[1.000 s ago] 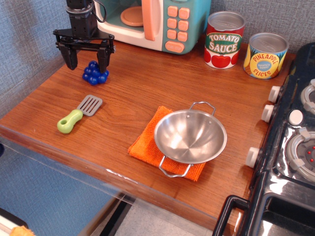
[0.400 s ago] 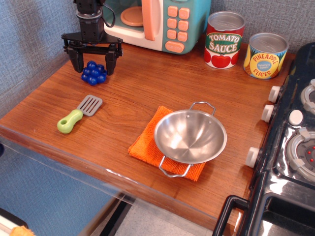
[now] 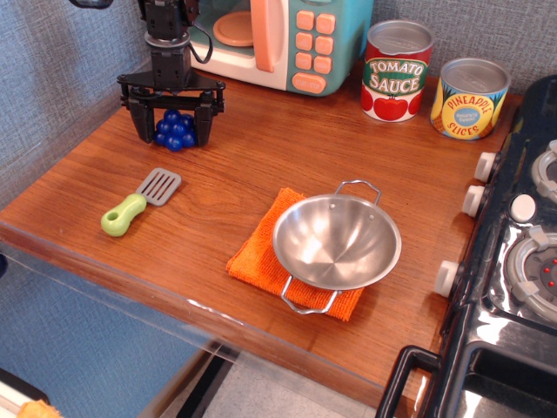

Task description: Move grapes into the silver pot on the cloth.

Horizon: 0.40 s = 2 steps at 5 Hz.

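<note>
Now that the black tool (image 3: pixel 172 132) has dropped from above-left to straddle the glossy dark-blue bead grapes (image 3: pixel 177 129), fingers spread either side, not yet pinching, the grasp looks next. Grapes sit far-left on the wooden tabletop (image 3: pixel 261 157), near the toy microwave (image 3: pixel 270 39). Clear diagonal run to the shiny silver pot (image 3: pixel 337 241) on the orange ribbed cloth (image 3: pixel 257 252); green-handled spatula (image 3: pixel 139 202) lies off-path.

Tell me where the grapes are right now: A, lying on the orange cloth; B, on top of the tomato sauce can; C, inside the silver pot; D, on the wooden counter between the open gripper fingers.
D: the grapes sit on the wooden counter with the gripper fingers either side, while the silver pot is empty.
</note>
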Motion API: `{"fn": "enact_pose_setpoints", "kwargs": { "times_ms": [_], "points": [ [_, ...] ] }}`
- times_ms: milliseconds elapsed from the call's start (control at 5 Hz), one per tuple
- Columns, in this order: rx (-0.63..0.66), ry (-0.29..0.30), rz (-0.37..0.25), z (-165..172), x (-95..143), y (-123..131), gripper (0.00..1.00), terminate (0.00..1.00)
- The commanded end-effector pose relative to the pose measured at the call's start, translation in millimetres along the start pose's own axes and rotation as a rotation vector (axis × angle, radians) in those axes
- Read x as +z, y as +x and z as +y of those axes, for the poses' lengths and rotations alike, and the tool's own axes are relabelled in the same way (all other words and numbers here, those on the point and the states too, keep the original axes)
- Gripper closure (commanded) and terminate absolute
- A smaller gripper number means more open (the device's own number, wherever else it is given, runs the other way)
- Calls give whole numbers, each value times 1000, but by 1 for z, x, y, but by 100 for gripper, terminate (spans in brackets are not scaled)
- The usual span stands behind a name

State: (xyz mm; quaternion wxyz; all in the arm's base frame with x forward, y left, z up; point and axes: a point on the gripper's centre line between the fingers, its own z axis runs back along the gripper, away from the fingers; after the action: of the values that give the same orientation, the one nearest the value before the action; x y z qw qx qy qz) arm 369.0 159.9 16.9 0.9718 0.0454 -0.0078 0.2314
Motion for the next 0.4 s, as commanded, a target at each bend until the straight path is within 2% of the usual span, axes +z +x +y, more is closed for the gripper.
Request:
{"fn": "enact_pose_setpoints", "kwargs": {
  "times_ms": [0, 200],
  "points": [
    [-8, 0, -27, -5, 11, -3, 100, 0],
    [-32, -15, -28, -9, 16, -5, 100, 0]
  ]
}}
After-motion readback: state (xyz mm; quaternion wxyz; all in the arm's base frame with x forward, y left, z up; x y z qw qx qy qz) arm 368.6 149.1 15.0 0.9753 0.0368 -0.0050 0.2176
